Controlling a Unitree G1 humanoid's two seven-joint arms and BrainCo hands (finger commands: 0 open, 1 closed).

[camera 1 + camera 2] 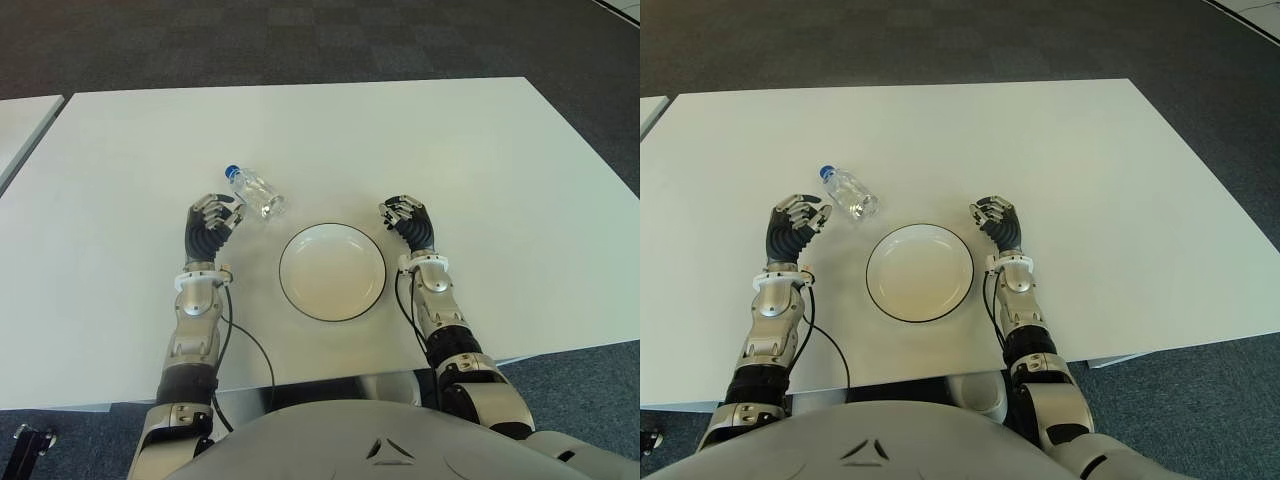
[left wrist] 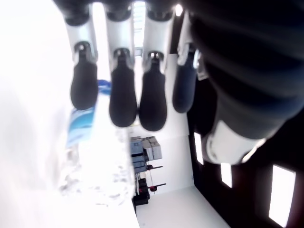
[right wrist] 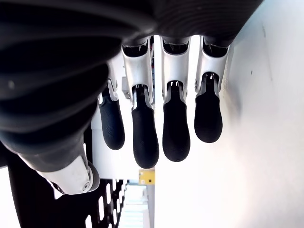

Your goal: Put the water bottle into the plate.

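Flanking one plate (image 1: 331,271): two curled hands, left hand (image 1: 211,222) beside one water bottle (image 1: 254,192), right hand (image 1: 407,220).

A wide white rectangular desk (image 1: 450,150) carries a round white plate with a thin dark rim (image 1: 332,271), lying near the robot's edge at the middle. A small clear plastic water bottle with a blue cap (image 1: 254,192) lies on its side on the desk, behind and to the left of the plate, apart from it. The left hand (image 1: 211,222) shows just beside the bottle, on its near left side. The right hand (image 1: 407,218) shows just right of the plate.
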